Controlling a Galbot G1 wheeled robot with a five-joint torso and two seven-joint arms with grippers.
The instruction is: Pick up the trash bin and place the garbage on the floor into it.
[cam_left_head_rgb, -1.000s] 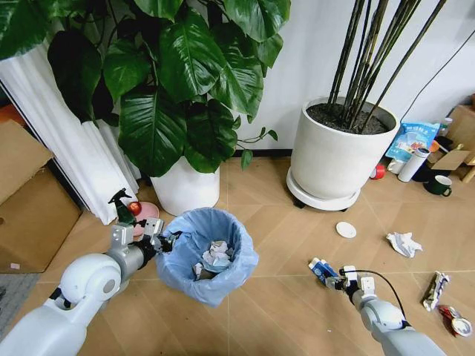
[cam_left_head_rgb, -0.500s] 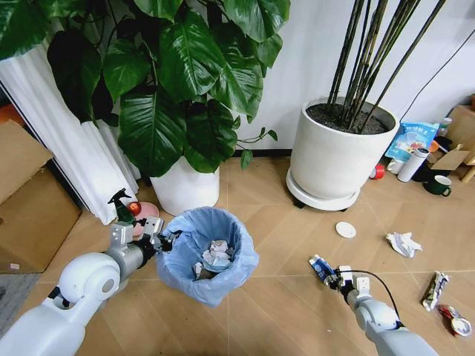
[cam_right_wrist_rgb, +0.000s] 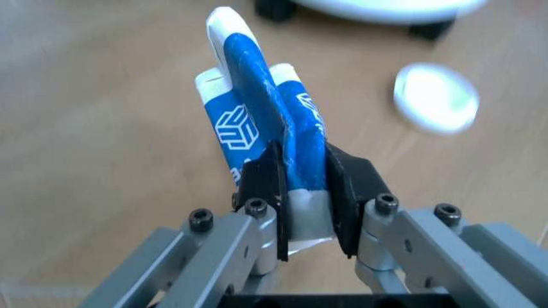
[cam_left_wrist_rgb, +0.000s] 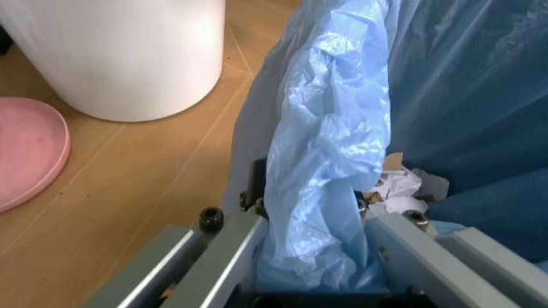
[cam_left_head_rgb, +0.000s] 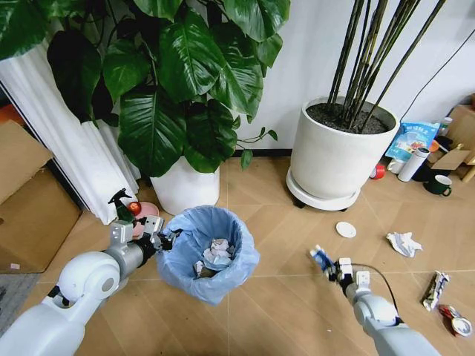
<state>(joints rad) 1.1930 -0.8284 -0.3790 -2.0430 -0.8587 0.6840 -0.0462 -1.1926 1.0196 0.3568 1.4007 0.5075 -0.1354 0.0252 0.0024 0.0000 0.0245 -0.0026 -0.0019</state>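
Observation:
The trash bin (cam_left_head_rgb: 211,256), lined with a light blue bag, stands on the floor (cam_left_head_rgb: 282,311) at lower centre with white paper wads (cam_left_head_rgb: 217,254) inside. My left gripper (cam_left_head_rgb: 160,241) is shut on its rim; the left wrist view shows the fingers (cam_left_wrist_rgb: 248,231) clamping the folded bag (cam_left_wrist_rgb: 321,160). My right gripper (cam_left_head_rgb: 335,268) is shut on a flattened blue-and-white cup (cam_left_head_rgb: 322,257), and the cup (cam_right_wrist_rgb: 261,125) stands up between the dark pads (cam_right_wrist_rgb: 265,186) above the floor. More garbage lies to the right: a crumpled paper wad (cam_left_head_rgb: 403,243), a silvery wrapper (cam_left_head_rgb: 435,289) and a red wrapper (cam_left_head_rgb: 454,320).
Two large white plant pots (cam_left_head_rgb: 185,189) (cam_left_head_rgb: 338,156) stand behind. A small white disc (cam_left_head_rgb: 346,230) (cam_right_wrist_rgb: 435,96) lies near the right pot. A pink dish (cam_left_head_rgb: 145,213) and spray bottle (cam_left_head_rgb: 121,208) sit beside the bin, cardboard boxes (cam_left_head_rgb: 30,200) left, a green mug (cam_left_head_rgb: 439,185) far right.
My right gripper has risen a little off the floor and drifted left with the blue-and-white cup in it. The left gripper and the bin have stayed put.

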